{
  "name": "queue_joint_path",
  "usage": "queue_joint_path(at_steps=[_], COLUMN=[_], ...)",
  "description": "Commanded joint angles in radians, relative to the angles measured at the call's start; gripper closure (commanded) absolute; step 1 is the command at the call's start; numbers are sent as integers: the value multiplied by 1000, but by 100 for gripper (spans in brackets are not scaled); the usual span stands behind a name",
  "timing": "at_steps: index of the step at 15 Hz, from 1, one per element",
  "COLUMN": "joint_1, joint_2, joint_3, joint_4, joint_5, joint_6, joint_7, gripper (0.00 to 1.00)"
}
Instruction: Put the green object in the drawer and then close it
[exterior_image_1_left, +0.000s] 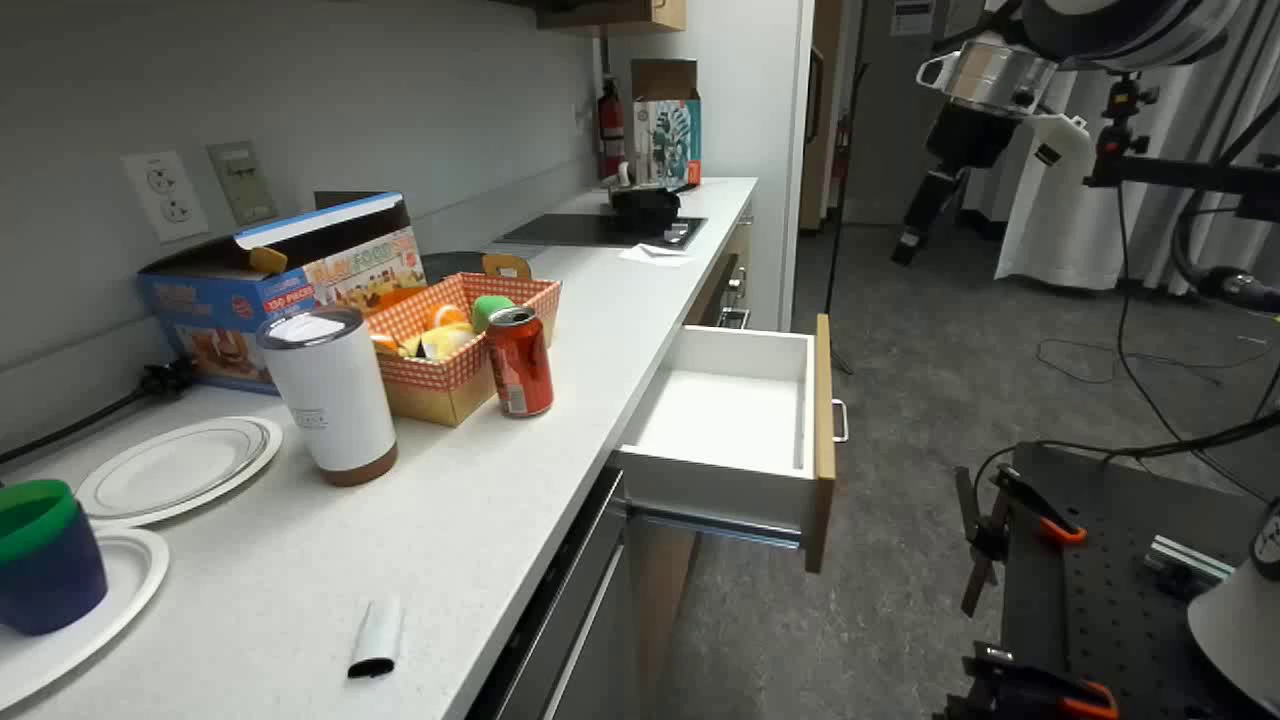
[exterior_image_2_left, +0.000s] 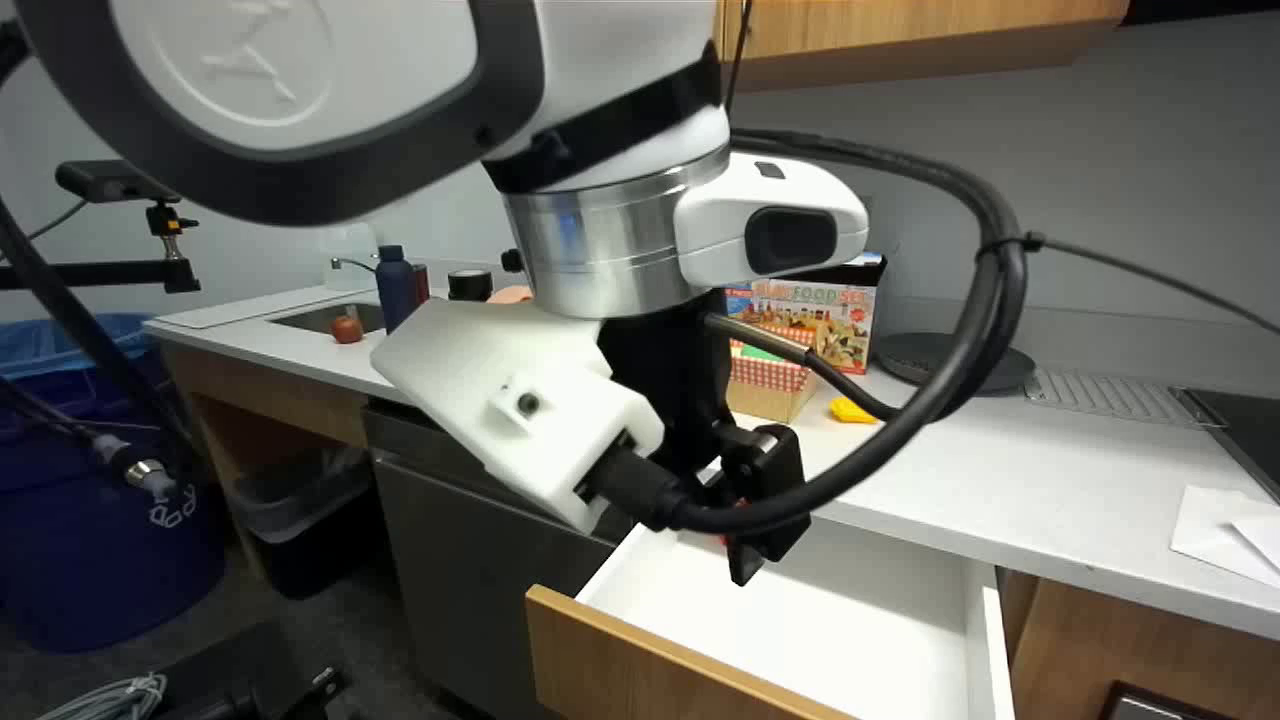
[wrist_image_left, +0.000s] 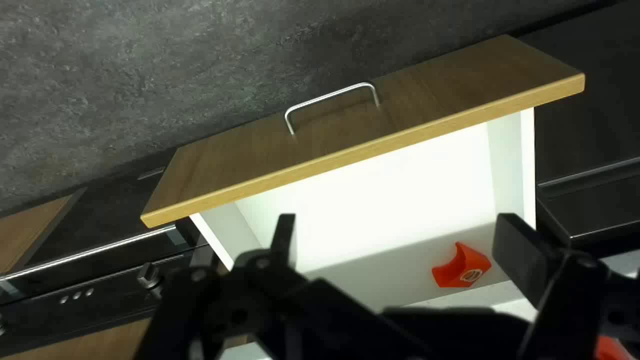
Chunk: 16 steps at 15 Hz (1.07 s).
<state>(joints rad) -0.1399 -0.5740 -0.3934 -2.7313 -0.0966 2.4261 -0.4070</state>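
The Panda arm (exterior_image_2_left: 630, 45) in front of me is white with dark grey trim (exterior_image_2_left: 507, 65), an embossed emblem (exterior_image_2_left: 258, 62) and a silvery metal collar (exterior_image_2_left: 610, 245). A thick black cable (exterior_image_2_left: 1003, 280) loops into a boxy white housing (exterior_image_2_left: 470, 365) beside the black gripper (wrist_image_left: 400, 245).

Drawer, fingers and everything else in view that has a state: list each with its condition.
Drawer: open
Fingers: spread apart, holding nothing
Bright green lump: resting in the gingham-lined basket
Soda can: upright
Tumbler: upright, lid on
Play Food Set box: open on top
Red logo-marked piece: inside the drawer
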Motion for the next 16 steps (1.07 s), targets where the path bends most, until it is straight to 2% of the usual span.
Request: queue_joint_path(at_steps=[1,7,12,13,16], joint_1=[-17,0,85,131,206], joint_2=[3,-1,26,160,278], joint_3=[19,26,124,99,115], joint_4=[1,1,29,66,127], joint_5=[16,30,67,97,151], joint_6=[-3,2,1,97,168], joint_7=[-10,-11,19,-21,-47], gripper=[0,0,0,0,0])
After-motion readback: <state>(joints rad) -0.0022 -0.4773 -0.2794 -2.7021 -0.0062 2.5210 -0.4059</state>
